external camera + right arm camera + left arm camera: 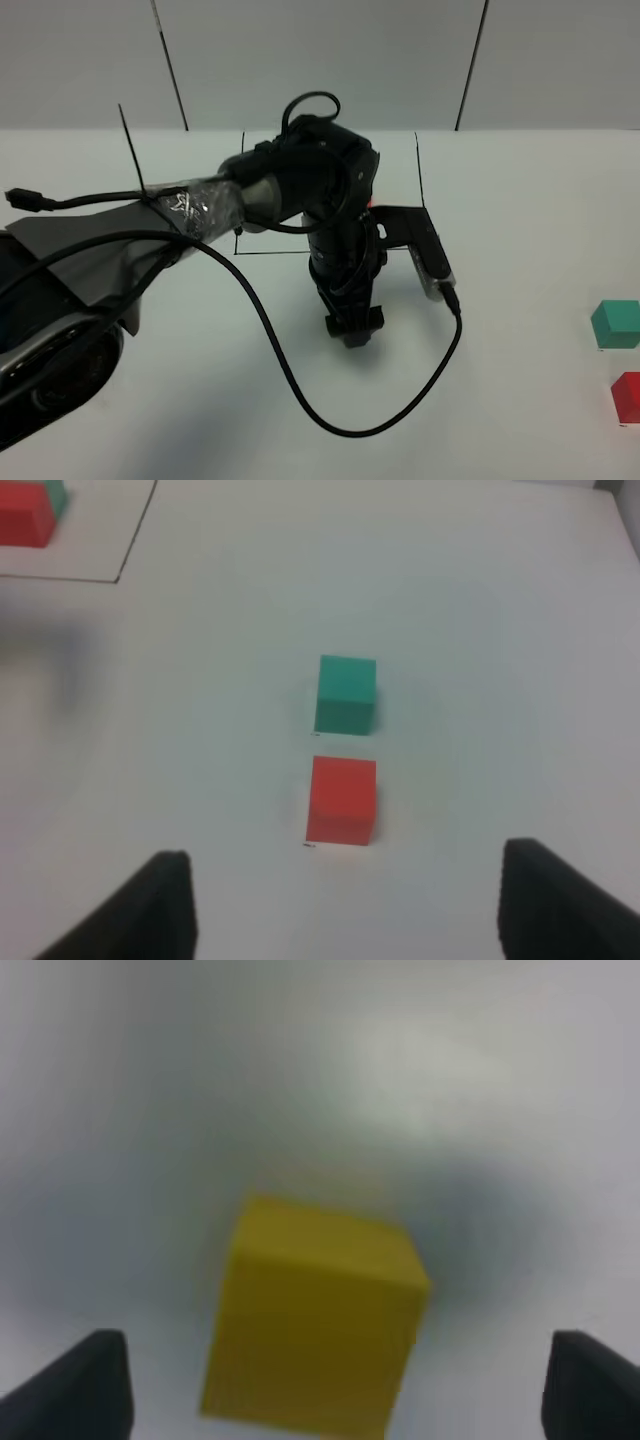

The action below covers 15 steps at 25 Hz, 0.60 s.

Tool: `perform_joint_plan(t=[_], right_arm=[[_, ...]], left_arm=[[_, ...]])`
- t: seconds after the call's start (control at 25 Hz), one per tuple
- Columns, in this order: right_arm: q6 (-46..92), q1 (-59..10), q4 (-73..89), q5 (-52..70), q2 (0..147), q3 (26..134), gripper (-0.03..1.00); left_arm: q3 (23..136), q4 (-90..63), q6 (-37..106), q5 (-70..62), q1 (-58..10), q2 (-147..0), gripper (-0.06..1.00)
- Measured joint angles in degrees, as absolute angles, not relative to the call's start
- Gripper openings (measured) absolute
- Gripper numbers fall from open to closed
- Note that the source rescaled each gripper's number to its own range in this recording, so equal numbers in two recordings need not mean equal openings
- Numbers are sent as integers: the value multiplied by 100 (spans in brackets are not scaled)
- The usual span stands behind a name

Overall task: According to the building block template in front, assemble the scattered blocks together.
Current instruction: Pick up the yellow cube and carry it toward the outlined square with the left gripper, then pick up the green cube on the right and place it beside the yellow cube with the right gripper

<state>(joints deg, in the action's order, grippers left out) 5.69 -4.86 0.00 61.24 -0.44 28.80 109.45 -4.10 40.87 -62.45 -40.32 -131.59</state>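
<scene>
- Yellow block (315, 1320) of the scattered set is seen in the left wrist view between the fingers of the left pincer (340, 1390); neither finger touches it.
- Left pincer is spread wide and nothing is held; in the high view it points down at mid-bench (520, 200), and the yellow block is hidden under it there.
- Right pincer (350, 920) is partly spread and nothing is gripped or touched.
- Teal block (346, 693) and red block (342, 800) lie ahead of the right pincer, near each other but apart, at the right edge of the high view.
- Template (25, 515) is seen only in part: red and teal cubes inside a black outline (130, 540).
- In the high view the template is mostly blocked by the left arm (200, 205).
- A black cable (290, 380) is looped over the bench.
</scene>
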Motion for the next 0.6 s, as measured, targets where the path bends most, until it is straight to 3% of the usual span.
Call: perform_joint_plan(t=[0.28, 0.6], right_arm=[[569, -486, 0, 6124, -44, 2880, 48], [569, -486, 0, 6124, -44, 2880, 48]], left_arm=[[11416, 167, 3156, -6837, -4032, -12129, 100], [11435, 614, 1752, -6848, -4035, -11017, 90]])
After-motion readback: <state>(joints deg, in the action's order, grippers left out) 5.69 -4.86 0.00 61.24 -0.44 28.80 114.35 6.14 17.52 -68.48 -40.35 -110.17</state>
